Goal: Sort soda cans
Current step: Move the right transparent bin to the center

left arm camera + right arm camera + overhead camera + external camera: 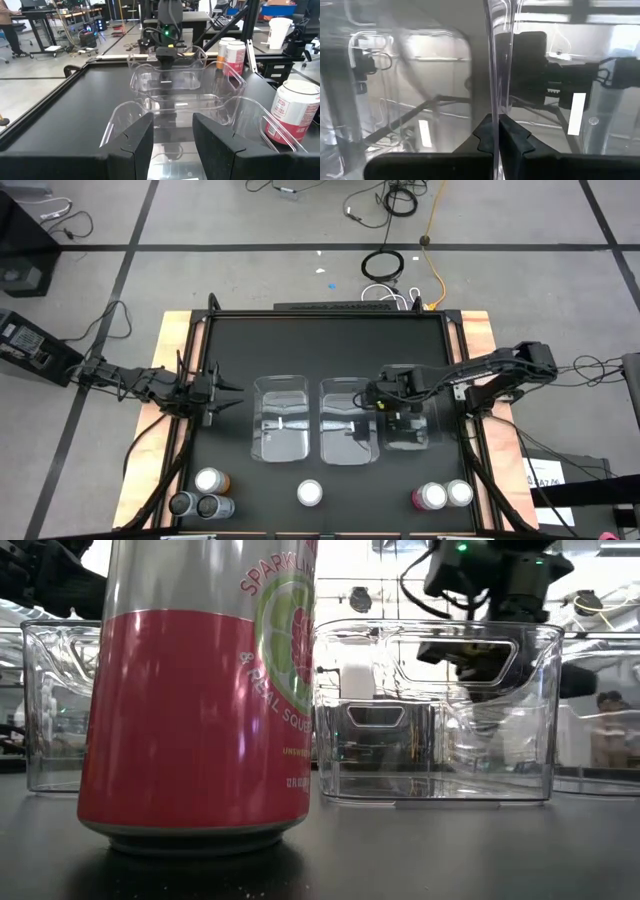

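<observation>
Three clear bins stand in a row mid-table: left (281, 420), middle (347, 422), right (408, 430). My right gripper (392, 408) points down where the middle and right bins meet and is shut on a clear wall (495, 75). My left gripper (228, 392) waits level at the left of the row, open (172, 145), touching nothing. The soda cans stand upright along the near edge: an orange one (209, 480) and two silver ones (183, 503) (213, 506) at the left, a red-pink one (309, 493) (200, 700) in the middle, and two (430, 497) (459, 492) at the right. My right gripper pinches the upright clear wall (495, 107) of a bin at its top rim between its two fingers (512, 135), coming from above. Whether that wall belongs to the middle or the right bin I cannot tell. The bin stands flat on the table.
Raised rails (330, 313) frame the black tabletop. Open tabletop lies behind the bins and between the bins and the cans. Beyond the table the room holds desks, cables and a person (7, 25) far off.
</observation>
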`<action>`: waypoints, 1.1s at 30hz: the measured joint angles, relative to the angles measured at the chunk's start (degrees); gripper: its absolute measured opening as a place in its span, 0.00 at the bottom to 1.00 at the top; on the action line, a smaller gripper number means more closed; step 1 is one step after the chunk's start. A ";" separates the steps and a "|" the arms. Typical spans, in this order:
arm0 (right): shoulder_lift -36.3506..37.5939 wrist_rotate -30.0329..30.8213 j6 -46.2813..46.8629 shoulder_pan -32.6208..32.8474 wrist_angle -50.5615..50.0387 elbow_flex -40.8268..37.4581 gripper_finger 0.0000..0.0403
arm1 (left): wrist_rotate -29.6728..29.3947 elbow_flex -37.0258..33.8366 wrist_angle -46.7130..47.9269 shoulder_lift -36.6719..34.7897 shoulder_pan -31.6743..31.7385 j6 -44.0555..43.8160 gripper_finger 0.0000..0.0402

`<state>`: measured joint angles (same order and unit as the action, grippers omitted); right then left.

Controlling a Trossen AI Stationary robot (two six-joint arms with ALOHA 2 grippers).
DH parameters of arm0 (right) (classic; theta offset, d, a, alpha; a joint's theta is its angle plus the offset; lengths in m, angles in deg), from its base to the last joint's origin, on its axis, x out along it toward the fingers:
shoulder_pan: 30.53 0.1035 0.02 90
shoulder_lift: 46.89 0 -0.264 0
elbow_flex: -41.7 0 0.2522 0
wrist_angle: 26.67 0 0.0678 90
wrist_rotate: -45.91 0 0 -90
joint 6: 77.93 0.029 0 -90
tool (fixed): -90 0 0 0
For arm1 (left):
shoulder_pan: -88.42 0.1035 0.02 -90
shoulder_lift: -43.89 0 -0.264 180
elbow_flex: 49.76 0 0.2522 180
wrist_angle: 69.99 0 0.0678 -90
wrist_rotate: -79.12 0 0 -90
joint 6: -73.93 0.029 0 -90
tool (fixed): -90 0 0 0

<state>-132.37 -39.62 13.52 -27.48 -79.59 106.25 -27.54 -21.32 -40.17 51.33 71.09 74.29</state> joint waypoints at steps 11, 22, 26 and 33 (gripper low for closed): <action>-10.43 0.10 -4.97 -3.75 0.19 10.85 0.00 | 0.00 0.00 0.00 0.00 0.00 0.00 0.37; -13.74 0.15 -8.50 -4.54 -6.52 16.22 0.00 | 2.26 0.00 0.11 0.00 -0.02 -0.09 0.37; -12.65 0.51 -7.28 -3.61 -8.93 16.10 0.00 | 3.54 0.00 0.81 -0.02 -0.02 -0.96 0.37; -12.32 1.03 -0.16 0.17 -9.04 16.12 0.00 | 4.03 0.00 1.52 0.00 0.00 -1.49 0.37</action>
<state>-144.69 -38.59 13.36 -27.32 -88.62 122.37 -23.51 -21.32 -38.65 51.33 71.09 72.80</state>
